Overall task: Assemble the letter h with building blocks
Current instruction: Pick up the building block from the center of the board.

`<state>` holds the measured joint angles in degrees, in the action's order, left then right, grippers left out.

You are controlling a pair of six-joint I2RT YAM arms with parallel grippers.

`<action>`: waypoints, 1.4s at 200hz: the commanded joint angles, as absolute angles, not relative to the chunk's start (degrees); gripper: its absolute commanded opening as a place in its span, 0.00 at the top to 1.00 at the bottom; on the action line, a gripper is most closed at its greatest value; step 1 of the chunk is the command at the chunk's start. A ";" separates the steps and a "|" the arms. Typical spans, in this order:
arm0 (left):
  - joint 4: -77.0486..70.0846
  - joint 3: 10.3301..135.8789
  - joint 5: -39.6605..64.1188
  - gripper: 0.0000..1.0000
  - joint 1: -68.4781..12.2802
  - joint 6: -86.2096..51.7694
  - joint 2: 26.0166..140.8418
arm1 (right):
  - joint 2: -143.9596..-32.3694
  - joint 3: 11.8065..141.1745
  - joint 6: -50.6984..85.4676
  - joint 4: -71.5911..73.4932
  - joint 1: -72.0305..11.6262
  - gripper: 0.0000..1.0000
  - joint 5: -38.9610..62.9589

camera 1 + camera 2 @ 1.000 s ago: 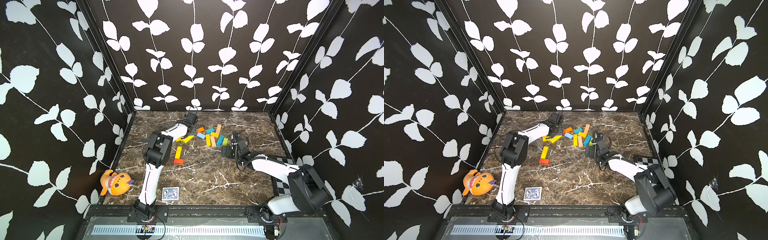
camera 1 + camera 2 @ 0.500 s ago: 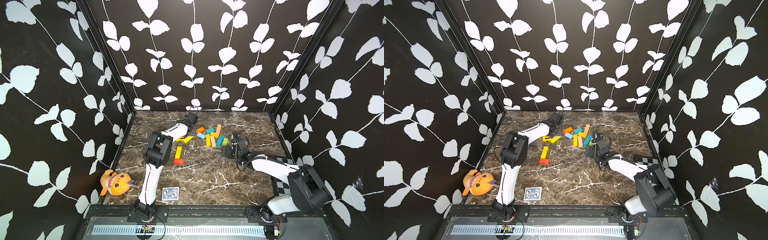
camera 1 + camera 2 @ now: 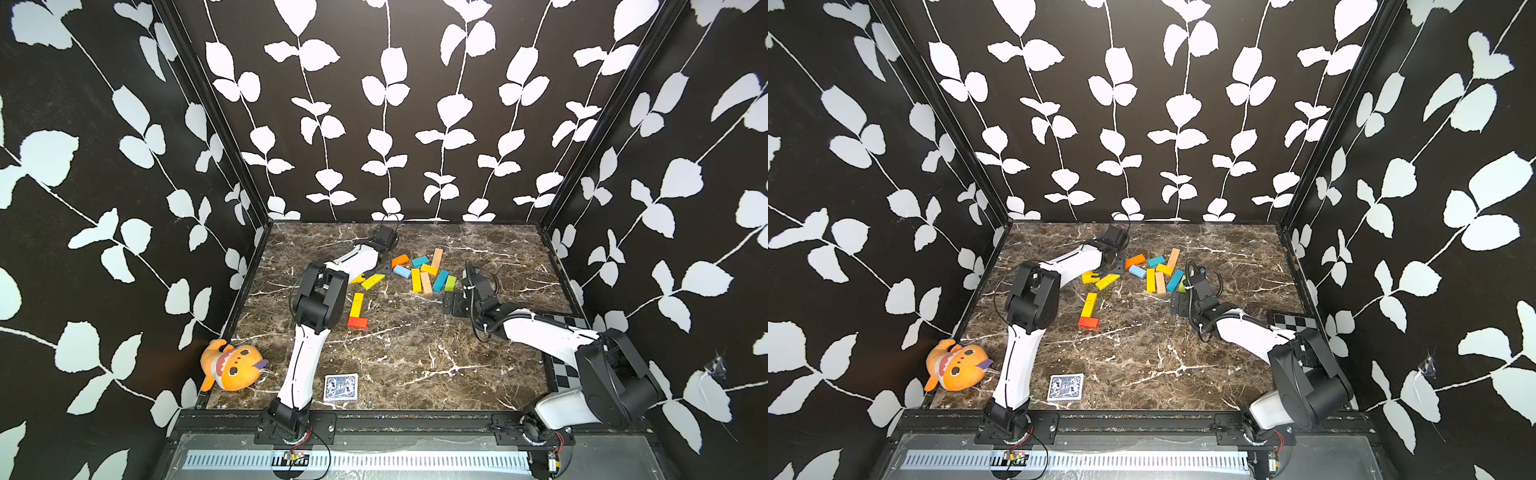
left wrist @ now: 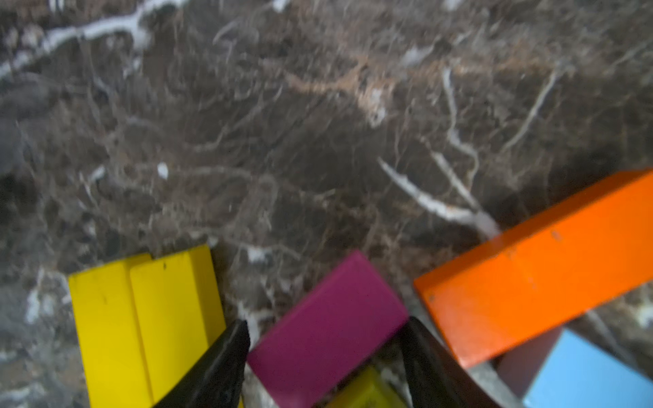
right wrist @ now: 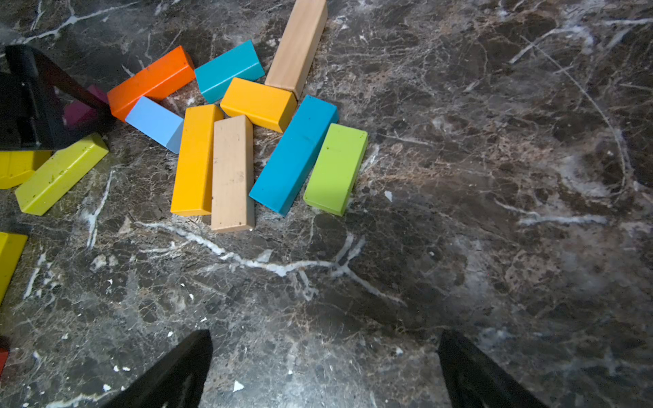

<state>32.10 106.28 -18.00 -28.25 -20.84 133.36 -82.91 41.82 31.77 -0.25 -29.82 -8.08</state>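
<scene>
Dark brown marble-veined tabletop point(image 3: 419, 361) is carrying a blue-patterned playing card point(image 3: 340, 387), lying flat near the front edge. An orange plush toy with a toothy mouth point(image 3: 232, 365) is lying at the left edge, against the wall. A black-and-white checkerboard panel point(image 3: 570, 321) is lying along the right edge. Black walls with a white leaf print point(image 3: 374, 104) are enclosing three sides.

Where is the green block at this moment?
In both top views the green block lies flat at the right end of the loose pile, beside the long blue block, a little beyond the open right claw.
</scene>
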 commanded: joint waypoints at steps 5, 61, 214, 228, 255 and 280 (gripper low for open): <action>37.87 110.32 -20.06 0.31 -28.34 -16.96 136.54 | -82.44 42.11 32.43 0.90 -29.46 0.01 -8.58; 38.53 112.42 -18.49 0.56 -28.48 -14.62 138.03 | -82.86 42.19 32.44 0.94 -29.45 0.01 -8.53; 21.10 90.85 -19.02 0.71 -36.36 -15.65 107.79 | -83.89 42.36 32.61 1.23 -29.51 0.01 -8.45; 19.65 83.80 -17.85 0.71 -38.87 -17.47 103.59 | -83.76 42.41 32.62 1.19 -29.51 0.01 -8.53; 17.27 71.83 -18.50 0.71 -44.93 -21.20 97.32 | -83.56 42.19 32.87 1.36 -29.50 0.01 -8.54; 16.32 63.29 -17.85 0.71 -49.72 -24.62 94.35 | -83.59 42.19 33.07 1.30 -29.47 0.01 -8.57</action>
